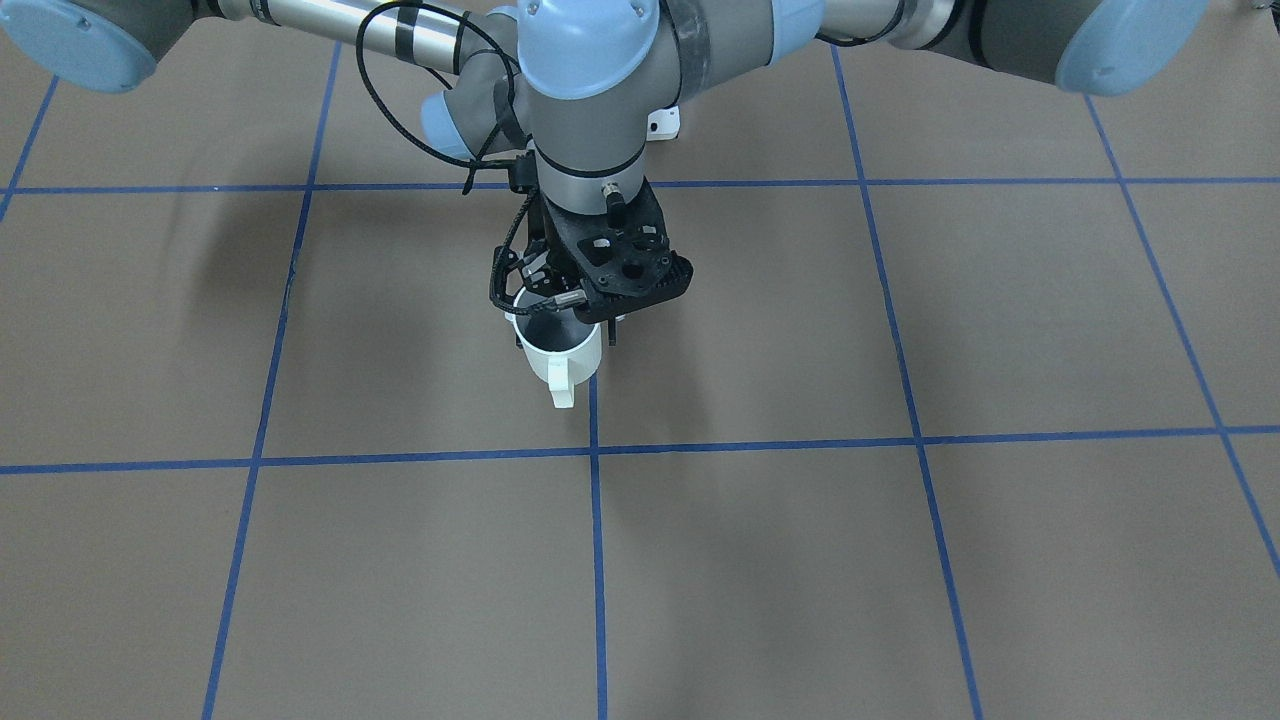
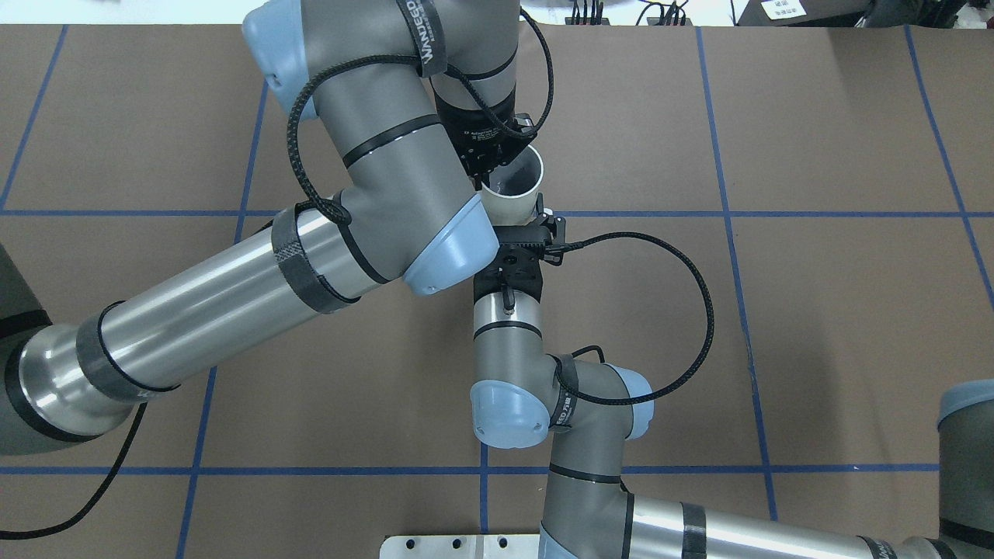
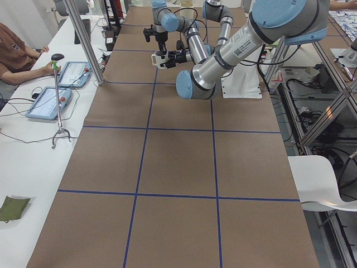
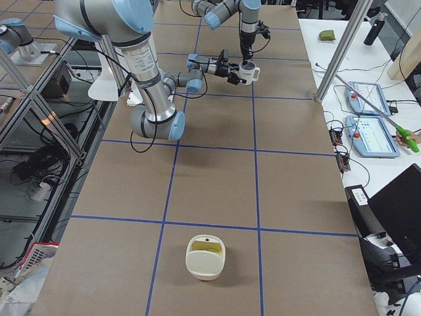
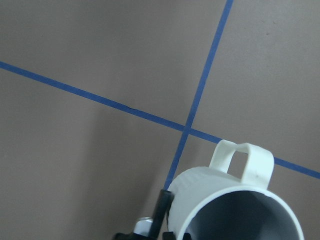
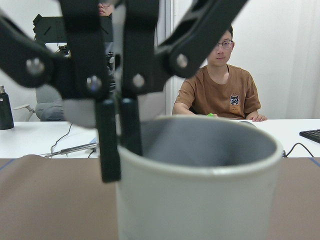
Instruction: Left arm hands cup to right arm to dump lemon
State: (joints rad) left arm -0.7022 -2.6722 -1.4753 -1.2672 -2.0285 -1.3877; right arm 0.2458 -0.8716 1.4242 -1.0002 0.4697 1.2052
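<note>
**A:** Entry one, leftmost?

**B:** The left pincer (image 6: pixel 119 145) is clamping the rim of the cup (image 6: pixel 200 190) from above, one finger inside and one outside. It is holding the cup upright above the desk (image 2: pixel 815 326), midway along and nearer the far edge.

**A:** Entry two, rightward?

**B:** The right pincer (image 2: pixel 534 227) is facing the cup's wall from the robot's edge, nearly touching. The handle (image 5: pixel 242 162) is pointing away from it. Jaw spacing: wide open. The lemon is not showing.

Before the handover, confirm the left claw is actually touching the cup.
Touching. Right wrist view: left claw pinches the cup wall, one finger inside, one outside.
</note>
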